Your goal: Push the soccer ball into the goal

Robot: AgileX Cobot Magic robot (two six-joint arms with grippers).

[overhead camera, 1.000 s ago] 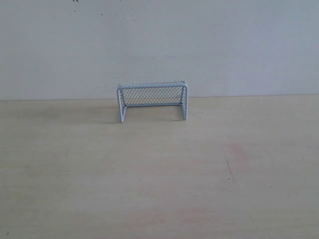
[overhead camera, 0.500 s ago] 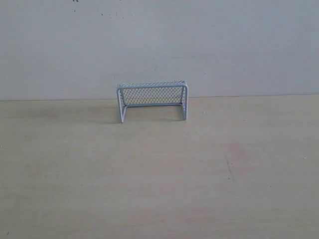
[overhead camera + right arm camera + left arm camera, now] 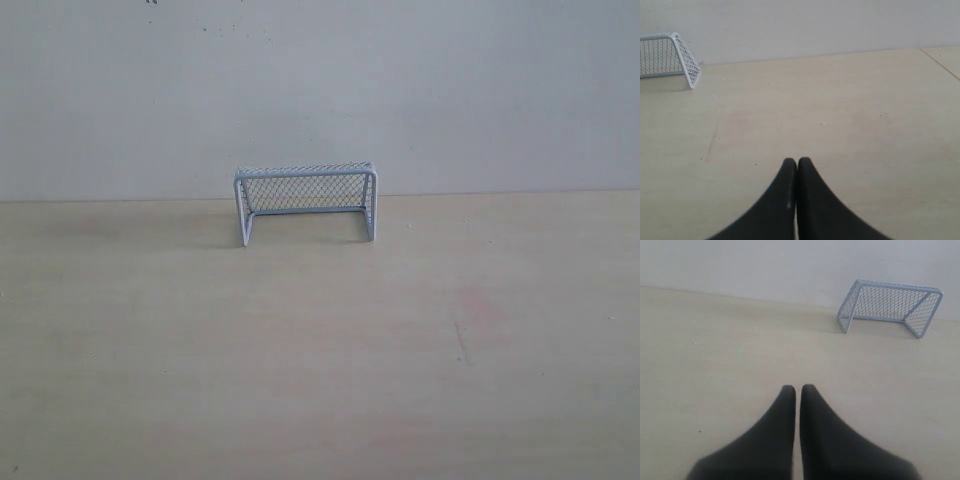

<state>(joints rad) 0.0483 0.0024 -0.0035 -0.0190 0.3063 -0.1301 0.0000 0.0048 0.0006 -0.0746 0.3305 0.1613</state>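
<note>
We see the goal (image 3: pixel 306 195) standing upright at the far edge of the pale wooden tabletop (image 3: pixel 200 330), its back close to a plain grey-white wall (image 3: pixel 420 90). A faint reddish stain (image 3: pixel 478 305) and a short dark scratch (image 3: pixel 459 340) mark the wood right of centre. Our left gripper (image 3: pixel 798 388) is drawn together, with only a thin slit between its black fingers. On our right gripper (image 3: pixel 797 161) they touch. Both are well apart from the goal.

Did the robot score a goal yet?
Not yet. Done: nothing. The goal stands empty at the back of the table, and no soccer ball shows in any view. In hand: nothing either. The left gripper and right gripper are both shut and empty over the table. Left: the whole job, getting to a ball and pushing it in.
</note>
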